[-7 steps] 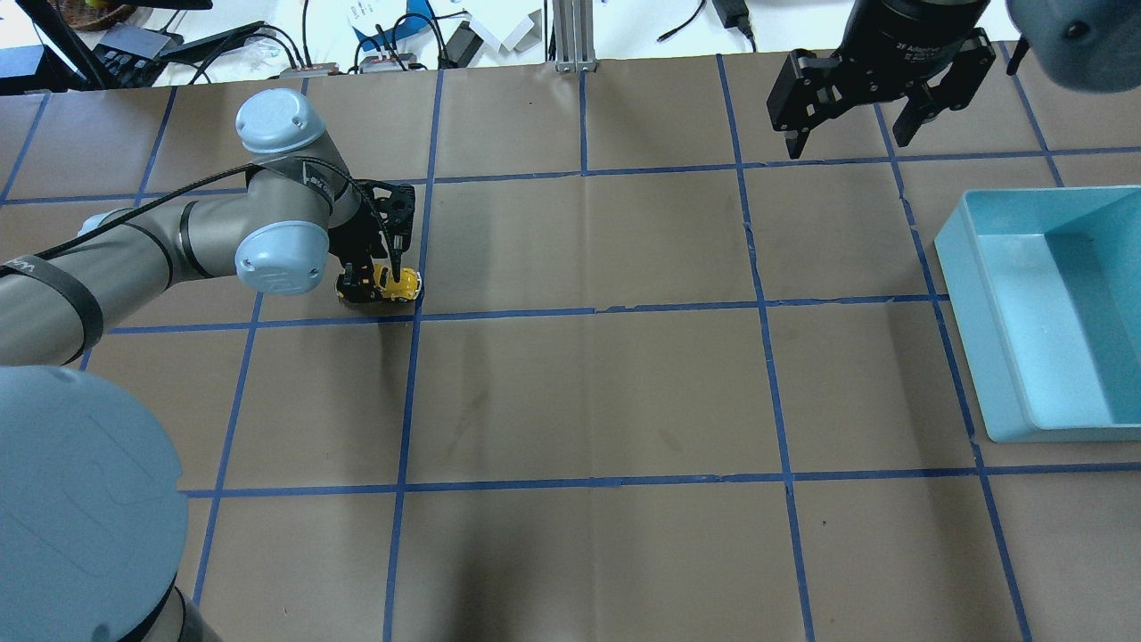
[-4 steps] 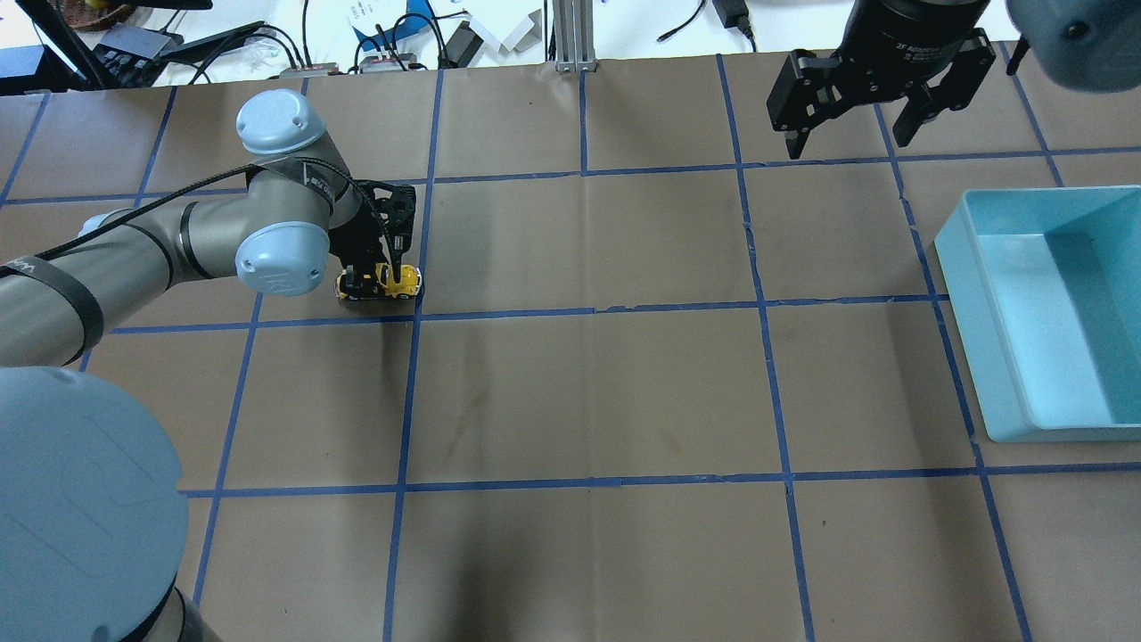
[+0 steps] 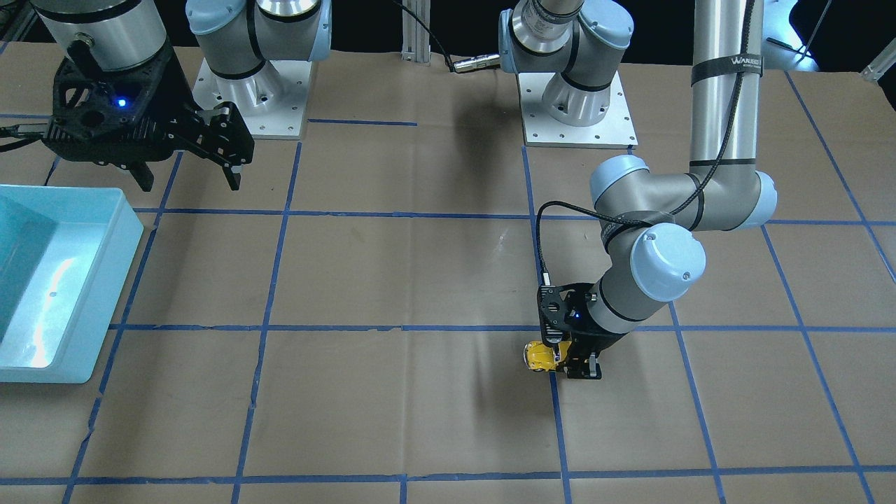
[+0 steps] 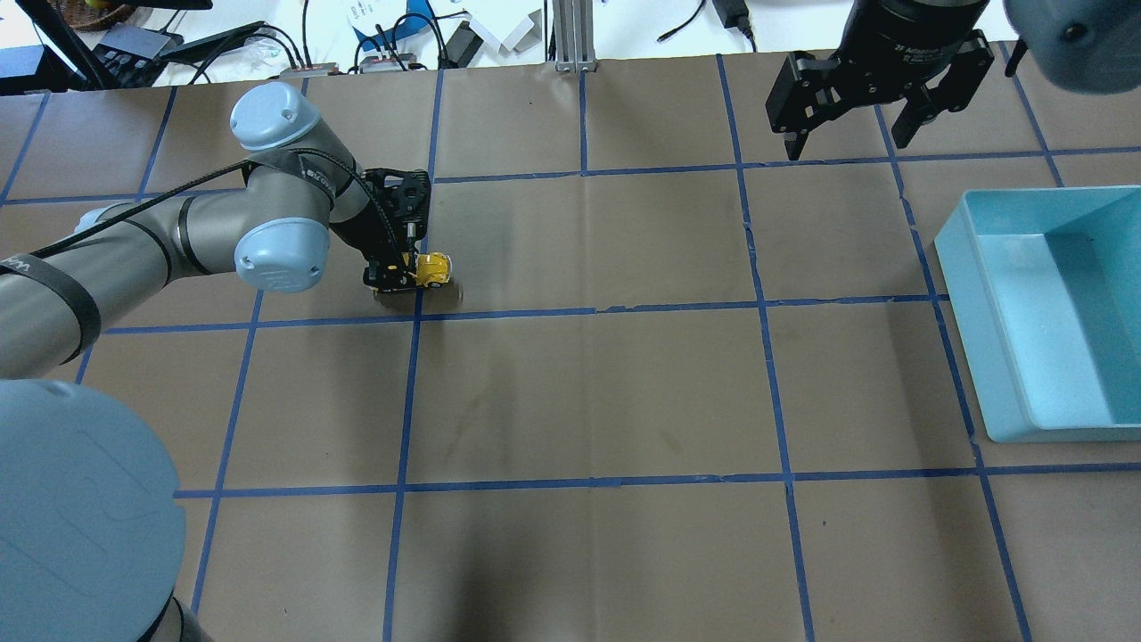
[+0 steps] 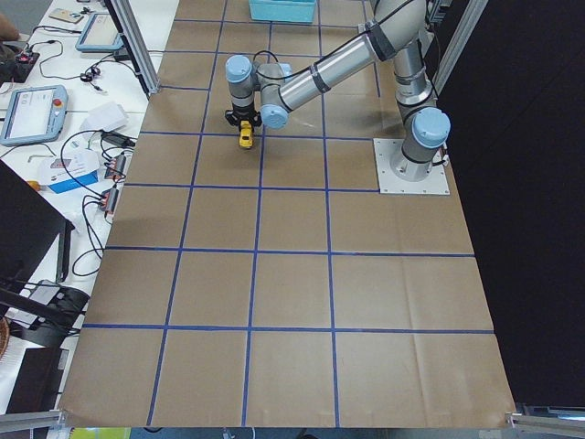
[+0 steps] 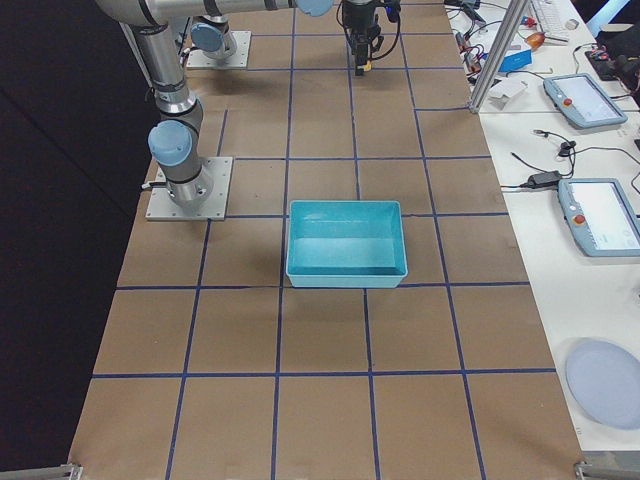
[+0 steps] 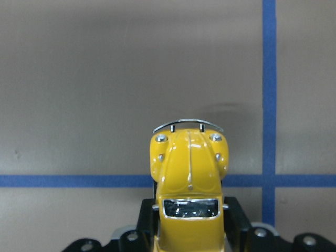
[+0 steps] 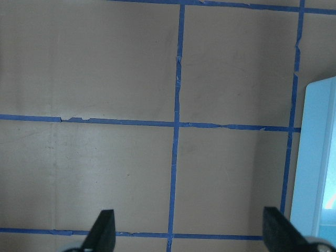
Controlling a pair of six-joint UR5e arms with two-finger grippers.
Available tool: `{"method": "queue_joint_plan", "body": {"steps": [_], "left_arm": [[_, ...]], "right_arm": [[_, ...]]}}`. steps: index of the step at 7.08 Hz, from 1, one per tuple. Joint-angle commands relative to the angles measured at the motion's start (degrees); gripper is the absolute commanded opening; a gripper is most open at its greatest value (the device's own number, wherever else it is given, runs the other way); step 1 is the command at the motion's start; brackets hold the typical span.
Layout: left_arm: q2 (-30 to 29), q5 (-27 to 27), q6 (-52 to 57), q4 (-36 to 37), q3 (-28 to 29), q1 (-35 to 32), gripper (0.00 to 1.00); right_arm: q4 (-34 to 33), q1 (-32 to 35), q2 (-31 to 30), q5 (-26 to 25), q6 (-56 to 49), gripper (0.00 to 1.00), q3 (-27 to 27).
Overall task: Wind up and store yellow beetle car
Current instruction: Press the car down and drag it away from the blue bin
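The yellow beetle car (image 4: 434, 267) is small and glossy, and its nose points toward the table's middle. My left gripper (image 4: 401, 273) is shut on its rear half and holds it low over the brown table. It also shows in the front view (image 3: 541, 355) with the gripper (image 3: 570, 360). In the left wrist view the car (image 7: 189, 168) juts out from between the fingers (image 7: 146, 220). I cannot tell whether its wheels touch the table. My right gripper (image 4: 847, 141) hangs open and empty at the far right, also seen in the front view (image 3: 190, 183).
A light blue bin (image 4: 958, 267) stands empty at the right edge, near the right gripper; it also shows in the front view (image 3: 105, 294). Blue tape lines grid the brown table. Cables and boxes lie beyond the far edge.
My left gripper has moved right and slightly away from me with the car, across a blue tape line. The right gripper has not moved.
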Motion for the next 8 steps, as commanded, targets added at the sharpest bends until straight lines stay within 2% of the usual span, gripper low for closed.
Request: {"method": "queue_joint_plan", "body": {"steps": [1, 8], "left_arm": [[-0.36, 0.18, 0.41, -0.48, 0.33, 0.24, 0.34], [-0.54, -0.53, 5.41, -0.4, -0.9, 3.23, 0.34]], "right_arm": [[0.0, 0.0, 0.0, 0.08, 0.16, 1.0, 0.0], [0.09, 0.0, 0.0, 0.09, 0.08, 1.0, 0.0]]}}
